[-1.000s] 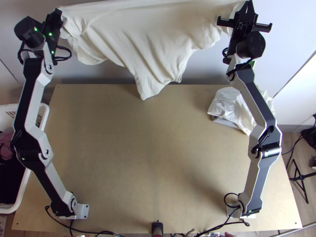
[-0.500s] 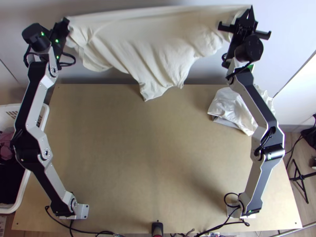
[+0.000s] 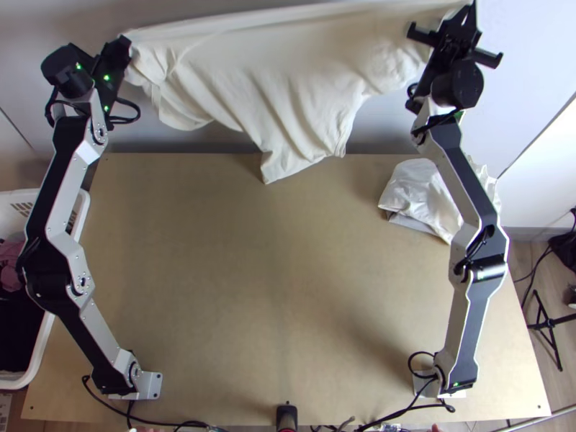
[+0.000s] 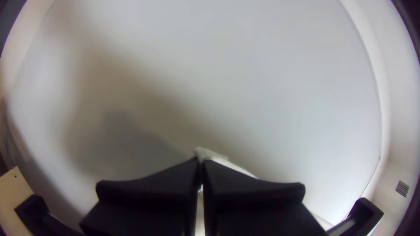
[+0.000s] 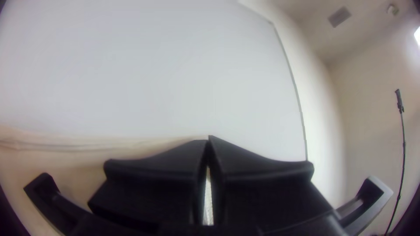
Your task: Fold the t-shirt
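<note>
Looking from the top view, we find the t-shirt [image 3: 281,72] slung between our end effectors, its long axis roughly parallel to the far edge of the table [image 3: 273,288] — the left end effector [image 3: 127,45] at one upper end, the right end effector [image 3: 469,9] at the other. The cloth droops in loose folds, its lowest tip over the far edge, nearer the left one; whether it touches down, we cannot tell.

In the left wrist view, our fingers press together on a pinch of cloth.

In the right wrist view, they are clamped too — the cloth stretching off to one side. Laying it down, we'd judge, calls for bringing both ends nearer together.
</note>
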`<action>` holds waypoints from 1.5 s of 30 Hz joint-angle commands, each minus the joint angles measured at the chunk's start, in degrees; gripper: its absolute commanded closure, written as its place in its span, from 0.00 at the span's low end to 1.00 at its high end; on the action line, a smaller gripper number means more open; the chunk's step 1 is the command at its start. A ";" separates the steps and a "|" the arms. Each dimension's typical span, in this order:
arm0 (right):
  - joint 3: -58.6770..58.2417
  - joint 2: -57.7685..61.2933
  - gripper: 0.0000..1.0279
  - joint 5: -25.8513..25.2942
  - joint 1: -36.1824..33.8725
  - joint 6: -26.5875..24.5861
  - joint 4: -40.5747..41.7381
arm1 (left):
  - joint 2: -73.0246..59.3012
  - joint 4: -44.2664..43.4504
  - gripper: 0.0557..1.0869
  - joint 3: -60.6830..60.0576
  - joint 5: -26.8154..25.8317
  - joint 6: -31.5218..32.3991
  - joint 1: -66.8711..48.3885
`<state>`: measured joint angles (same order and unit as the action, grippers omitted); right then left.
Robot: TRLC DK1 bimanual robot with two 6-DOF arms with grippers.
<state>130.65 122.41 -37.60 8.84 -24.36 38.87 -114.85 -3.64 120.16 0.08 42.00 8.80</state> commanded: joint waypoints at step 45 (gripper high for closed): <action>5.76 4.15 0.97 5.79 -3.13 1.86 13.77 | -6.18 -14.91 0.96 7.55 17.94 -13.79 -3.96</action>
<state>135.79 124.07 -30.83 7.73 -20.93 47.51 -118.65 -14.17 128.22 2.46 29.43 7.11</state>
